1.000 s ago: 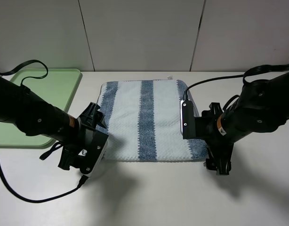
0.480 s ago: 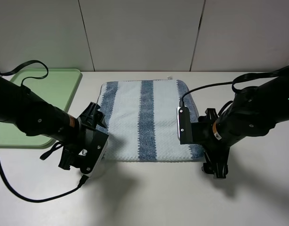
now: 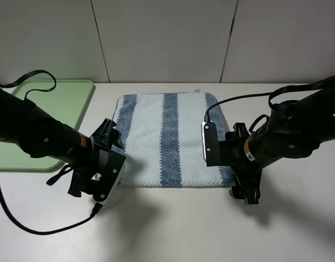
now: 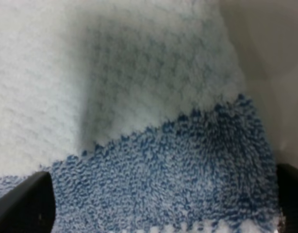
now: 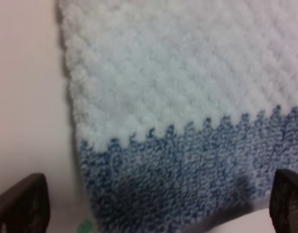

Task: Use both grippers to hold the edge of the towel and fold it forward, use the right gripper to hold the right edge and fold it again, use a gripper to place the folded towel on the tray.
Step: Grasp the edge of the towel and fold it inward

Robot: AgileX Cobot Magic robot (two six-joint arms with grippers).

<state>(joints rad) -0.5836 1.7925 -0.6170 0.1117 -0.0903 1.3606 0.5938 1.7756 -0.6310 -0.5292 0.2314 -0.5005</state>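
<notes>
A white towel [image 3: 170,139] with blue stripes lies flat in the middle of the table. My left gripper [image 3: 109,180] hangs low over its near-left corner. In the left wrist view the left gripper [image 4: 158,206] is open, its fingertips [image 4: 23,204] set wide on either side of the towel's blue band [image 4: 178,170]. My right gripper [image 3: 239,186] is at the near-right corner, also open. The right wrist view shows the right gripper [image 5: 158,206] with its dark fingertips [image 5: 20,204] straddling the towel's blue edge [image 5: 188,174]. The green tray [image 3: 53,109] sits at the far left.
A black cable [image 3: 42,229] from the left arm trails across the near-left table. Another cable [image 3: 31,76] loops over the tray's far rim. A white panelled wall [image 3: 167,38] closes the back. Bare tabletop [image 3: 173,229] lies in front of the towel.
My right gripper has shifted left and slightly nearer, onto the towel's near-right corner. The left arm has stayed where it was.
</notes>
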